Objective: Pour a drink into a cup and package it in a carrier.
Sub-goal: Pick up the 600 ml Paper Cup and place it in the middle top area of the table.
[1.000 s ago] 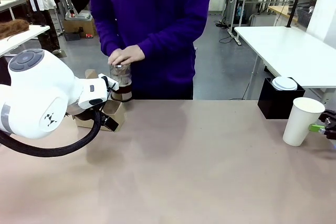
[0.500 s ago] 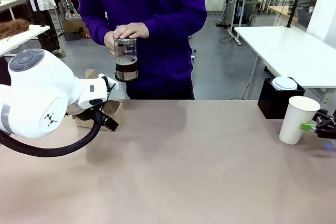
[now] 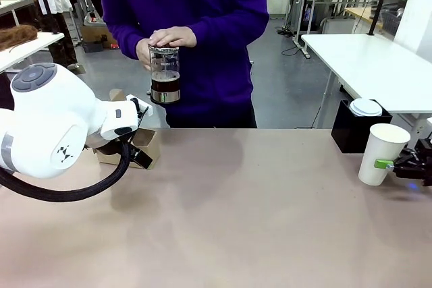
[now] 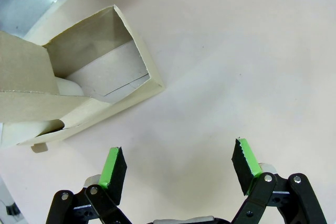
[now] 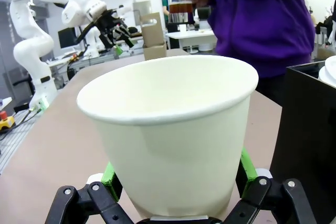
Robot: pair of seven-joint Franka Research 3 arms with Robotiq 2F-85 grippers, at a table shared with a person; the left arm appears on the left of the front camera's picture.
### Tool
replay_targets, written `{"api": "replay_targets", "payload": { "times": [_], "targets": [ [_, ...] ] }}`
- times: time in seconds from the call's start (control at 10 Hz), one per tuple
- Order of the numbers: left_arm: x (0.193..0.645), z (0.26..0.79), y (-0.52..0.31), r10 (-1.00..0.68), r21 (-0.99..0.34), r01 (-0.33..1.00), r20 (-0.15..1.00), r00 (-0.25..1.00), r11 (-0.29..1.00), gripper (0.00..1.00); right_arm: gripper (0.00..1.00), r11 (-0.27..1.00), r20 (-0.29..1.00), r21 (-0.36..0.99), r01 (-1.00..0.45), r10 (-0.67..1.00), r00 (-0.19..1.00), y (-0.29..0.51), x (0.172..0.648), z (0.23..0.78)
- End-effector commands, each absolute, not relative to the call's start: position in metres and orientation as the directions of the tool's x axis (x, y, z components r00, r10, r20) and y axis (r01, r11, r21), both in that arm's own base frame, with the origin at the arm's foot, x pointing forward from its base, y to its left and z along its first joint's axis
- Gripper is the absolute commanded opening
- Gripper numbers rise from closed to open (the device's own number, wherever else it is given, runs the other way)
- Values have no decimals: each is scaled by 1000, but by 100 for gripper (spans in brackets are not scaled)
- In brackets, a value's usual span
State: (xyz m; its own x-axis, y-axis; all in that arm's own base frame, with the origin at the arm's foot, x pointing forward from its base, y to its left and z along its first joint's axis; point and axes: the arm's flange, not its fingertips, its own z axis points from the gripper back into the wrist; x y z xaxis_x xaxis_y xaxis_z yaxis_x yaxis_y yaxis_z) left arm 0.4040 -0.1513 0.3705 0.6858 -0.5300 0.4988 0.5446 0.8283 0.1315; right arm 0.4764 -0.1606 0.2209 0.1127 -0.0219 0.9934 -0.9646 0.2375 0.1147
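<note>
This looks like a lab or workshop hall. White work benches (image 3: 368, 65) stand apart on bare grey floor (image 3: 287, 96).

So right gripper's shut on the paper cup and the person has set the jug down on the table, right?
Not quite: the person's hands hold the jug up off the table, as the front view shows. The right gripper is indeed shut on the paper cup.

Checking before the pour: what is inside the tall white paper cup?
The tall white paper cup has no lid, and its upper inner wall looks bare white. The near wall hides its bottom, so emptiness is unconfirmed.
</note>
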Motion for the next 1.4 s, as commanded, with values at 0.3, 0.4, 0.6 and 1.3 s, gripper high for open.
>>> {"api": "replay_targets", "payload": {
  "times": [0.3,0.4,0.6,1.3],
  "targets": [
    [404,371,-151,-530,131,545,499,686,828,100,80,238,993,115,-965,-22,113,-161,476,221],
    [404,371,-151,-530,131,545,499,686,828,100,80,238,993,115,-965,-22,113,-161,476,221],
    [404,371,-151,-530,131,545,499,686,828,100,80,284,994,109,-953,-9,111,-147,465,243],
    [404,371,-151,-530,131,545,499,686,828,100,80,414,994,97,-905,-89,66,31,492,339]
  ]
}}
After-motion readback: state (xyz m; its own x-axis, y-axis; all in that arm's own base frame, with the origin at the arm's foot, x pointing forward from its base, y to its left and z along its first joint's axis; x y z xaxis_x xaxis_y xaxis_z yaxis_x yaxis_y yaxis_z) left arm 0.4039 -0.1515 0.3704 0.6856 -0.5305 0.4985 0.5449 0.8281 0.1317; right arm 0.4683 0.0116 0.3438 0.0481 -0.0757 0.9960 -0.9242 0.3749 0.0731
